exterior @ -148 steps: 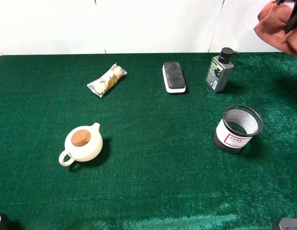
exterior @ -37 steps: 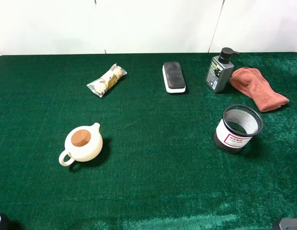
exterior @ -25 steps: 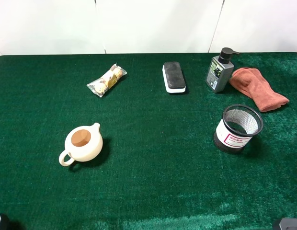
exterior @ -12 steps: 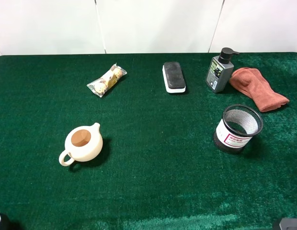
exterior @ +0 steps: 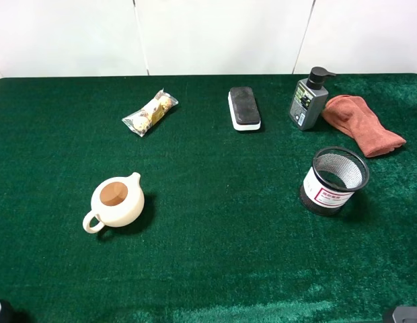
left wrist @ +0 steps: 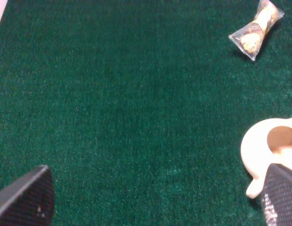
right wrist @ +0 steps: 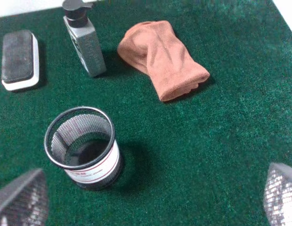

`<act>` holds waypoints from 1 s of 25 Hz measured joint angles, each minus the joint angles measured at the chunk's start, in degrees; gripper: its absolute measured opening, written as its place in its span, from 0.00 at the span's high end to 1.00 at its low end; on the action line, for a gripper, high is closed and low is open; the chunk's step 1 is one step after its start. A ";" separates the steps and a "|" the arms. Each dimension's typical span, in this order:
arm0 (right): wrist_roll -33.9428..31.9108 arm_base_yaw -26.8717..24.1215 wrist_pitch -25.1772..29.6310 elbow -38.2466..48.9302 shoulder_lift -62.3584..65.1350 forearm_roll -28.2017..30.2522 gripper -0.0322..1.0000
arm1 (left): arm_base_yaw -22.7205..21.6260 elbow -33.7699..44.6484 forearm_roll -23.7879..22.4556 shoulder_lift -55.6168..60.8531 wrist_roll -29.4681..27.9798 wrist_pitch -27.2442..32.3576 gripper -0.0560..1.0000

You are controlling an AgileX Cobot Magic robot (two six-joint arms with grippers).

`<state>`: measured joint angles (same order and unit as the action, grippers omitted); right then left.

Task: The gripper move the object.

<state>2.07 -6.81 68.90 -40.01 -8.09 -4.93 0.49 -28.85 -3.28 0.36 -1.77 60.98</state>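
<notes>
An orange-brown towel (exterior: pixel 362 124) lies folded on the green cloth at the far right, beside a grey pump bottle (exterior: pixel 308 101). It also shows in the right wrist view (right wrist: pixel 164 60). My right gripper (right wrist: pixel 150 197) is open and empty, well back from the towel, with a mesh pen cup (right wrist: pixel 83 147) between them. My left gripper (left wrist: pixel 153 202) is open and empty near the table's front left, with a cream teapot (left wrist: pixel 273 143) beside one finger. In the high view only dark corners of the arms show at the bottom edge.
A cream teapot (exterior: pixel 116 203) stands front left. A wrapped snack (exterior: pixel 149 113) lies at the back left and a black eraser (exterior: pixel 244 108) at the back middle. The mesh pen cup (exterior: pixel 335 180) stands on the right. A white wall runs behind the table.
About six seconds ago my right gripper held the towel in the air at the far right. The towel now lies on the table and the arm has drawn back. Nothing on the table moved in the last second.
</notes>
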 joint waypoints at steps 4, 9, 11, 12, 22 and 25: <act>-0.05 0.00 -3.82 4.79 6.94 0.78 0.30 | 0.00 0.00 0.00 0.00 0.00 0.00 0.11; -0.05 0.00 -8.51 10.71 8.45 2.98 0.30 | 0.00 0.00 0.00 0.00 0.00 0.00 0.11; -0.12 0.00 -9.45 11.51 8.45 3.27 0.30 | 0.00 0.00 0.00 0.00 0.00 0.00 0.11; -0.30 0.00 -9.58 11.52 8.45 3.43 0.30 | 0.00 0.00 0.00 0.00 0.00 0.00 0.11; -0.34 0.00 -9.99 11.52 8.45 3.89 0.30 | 0.00 0.00 0.00 0.00 0.00 0.00 0.11; -0.34 0.00 -9.99 11.52 8.45 3.89 0.30 | 0.00 0.00 0.00 0.00 0.00 0.00 0.11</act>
<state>1.73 -6.81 58.90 -28.49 0.36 -1.04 0.49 -28.85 -3.28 0.36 -1.77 60.98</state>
